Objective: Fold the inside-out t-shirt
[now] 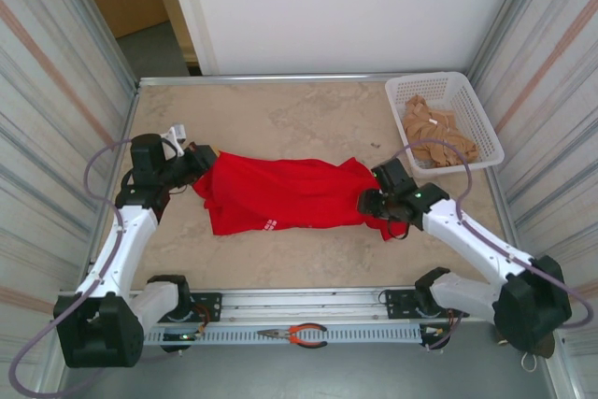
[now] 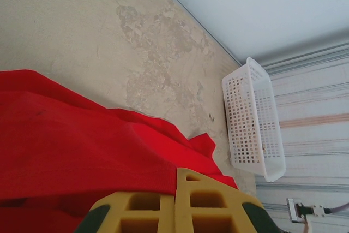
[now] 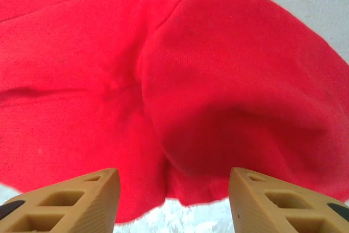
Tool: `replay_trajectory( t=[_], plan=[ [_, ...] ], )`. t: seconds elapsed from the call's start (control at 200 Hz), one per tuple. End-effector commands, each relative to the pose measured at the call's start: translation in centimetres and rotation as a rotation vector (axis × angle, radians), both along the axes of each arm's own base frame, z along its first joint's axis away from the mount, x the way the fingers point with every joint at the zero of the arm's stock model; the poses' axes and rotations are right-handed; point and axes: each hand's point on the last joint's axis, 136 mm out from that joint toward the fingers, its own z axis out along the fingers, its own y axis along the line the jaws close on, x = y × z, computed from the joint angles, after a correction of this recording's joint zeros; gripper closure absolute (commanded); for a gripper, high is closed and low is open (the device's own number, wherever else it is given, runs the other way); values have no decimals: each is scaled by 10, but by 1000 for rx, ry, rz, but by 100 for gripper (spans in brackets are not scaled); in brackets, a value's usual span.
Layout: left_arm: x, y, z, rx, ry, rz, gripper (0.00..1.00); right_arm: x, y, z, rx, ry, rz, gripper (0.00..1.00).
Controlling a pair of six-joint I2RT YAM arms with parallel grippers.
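Across mid-table, the shirt (image 1: 285,195) lies as a rumpled band running left to right, both ends bunched, with a little white print at its near edge.

Left gripper (image 1: 194,167): jaws closed together, red cloth pinched at the tips at the shirt's left end.

Right gripper (image 1: 372,199): jaws apart at the right end, cloth just ahead of the tips, nothing held.

Handling, as judged: light, limp, no stiffness. It will likely sag, drag and crease on the table (image 1: 280,119) rather than slide cleanly. The best holds appear to be hem or shoulder corners, with the layers sorted out of the bunch first. Which edge lies at the right end cannot be told.

Room: bare table beyond the shirt, less on the near side before the rail. Basket (image 1: 425,78) stands in the far right corner, near the right arm. Side walls are close on both flanks.
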Motion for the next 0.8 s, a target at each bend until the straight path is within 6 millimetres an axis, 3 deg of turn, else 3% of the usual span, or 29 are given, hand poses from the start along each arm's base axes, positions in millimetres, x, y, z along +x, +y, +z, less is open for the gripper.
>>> replay_trajectory(
  t=[0.0,0.125,0.306,0.391,0.541,0.641,0.691,0.797],
  plan=[
    [0,1,20,-6,-55,-4,100,31,4,19,2,-103,-98,47],
    [-1,0,20,-13,-54,-4,100,39,0,11,-49,-86,-124,57],
    [0,0,20,-20,-57,-4,100,33,-12,5,-83,-61,-148,100],
    [0,-1,22,-23,-62,-8,100,28,-21,16,-58,-74,-151,100],
    [9,8,36,-34,-78,5,100,27,-46,73,28,-161,-137,100],
    [21,21,57,-58,-105,29,100,27,-71,132,101,-261,-137,100],
    [27,26,71,-72,-126,30,100,29,-75,159,144,-306,-108,100],
    [36,27,108,-93,-187,11,100,27,-63,206,211,-375,-1,100]
  ],
)
